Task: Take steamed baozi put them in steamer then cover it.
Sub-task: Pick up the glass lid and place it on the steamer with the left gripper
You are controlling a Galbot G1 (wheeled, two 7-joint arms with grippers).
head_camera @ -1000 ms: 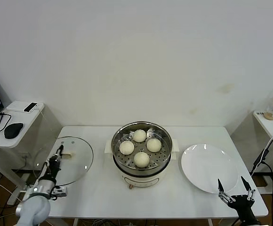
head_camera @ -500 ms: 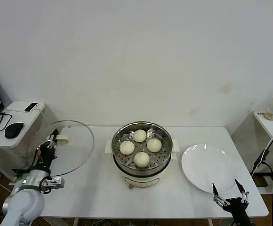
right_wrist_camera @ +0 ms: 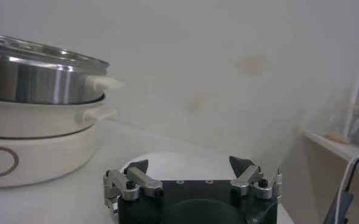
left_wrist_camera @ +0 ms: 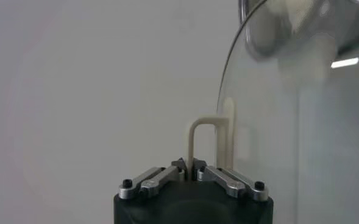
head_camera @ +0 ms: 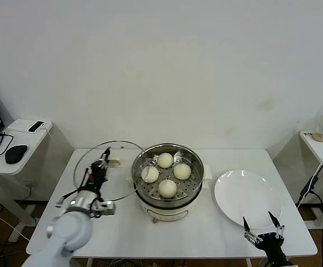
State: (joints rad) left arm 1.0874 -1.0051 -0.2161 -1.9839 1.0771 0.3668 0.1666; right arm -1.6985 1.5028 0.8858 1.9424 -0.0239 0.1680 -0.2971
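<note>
Lifted toward the steamer (head_camera: 167, 179), the cover (head_camera: 107, 170) hangs pinched in the left gripper (head_camera: 102, 163).

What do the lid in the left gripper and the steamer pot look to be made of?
The cover, held by the left gripper at its handle, looks like clear glass with a thin metal rim: the table shows through it. Its handle looks like matte cream plastic. The steamer looks like polished steel, mirror-shiny with a perforated tray, on a cream, probably plastic, base.
</note>
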